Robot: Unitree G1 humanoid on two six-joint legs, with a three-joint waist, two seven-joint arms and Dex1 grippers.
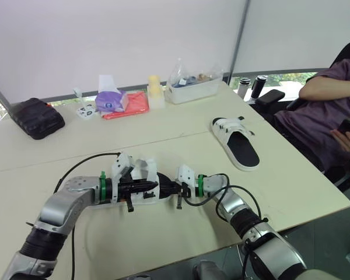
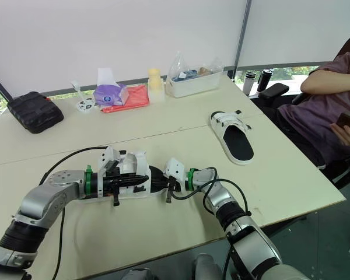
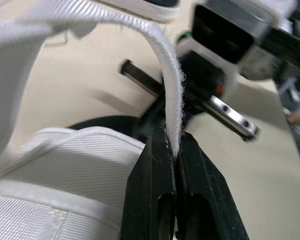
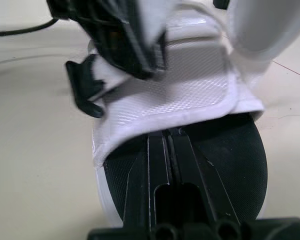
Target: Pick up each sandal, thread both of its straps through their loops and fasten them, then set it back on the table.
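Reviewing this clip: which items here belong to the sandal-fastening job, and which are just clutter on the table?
Job in hand:
- near sandal, its strap pinched in the left hand, right hand at its footbed
- second sandal

Lying about:
- black pouch
- tissue pack
- red cloth
- yellow bottle
- white bin
- silver flask
- black flask

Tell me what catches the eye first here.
Both grippers meet over a white sandal at the near edge of the table. The left gripper pinches its loose strap, and the right gripper, fingers together, has its tips at the edge of the upper. A second sandal lies farther right, near a seated person in purple.
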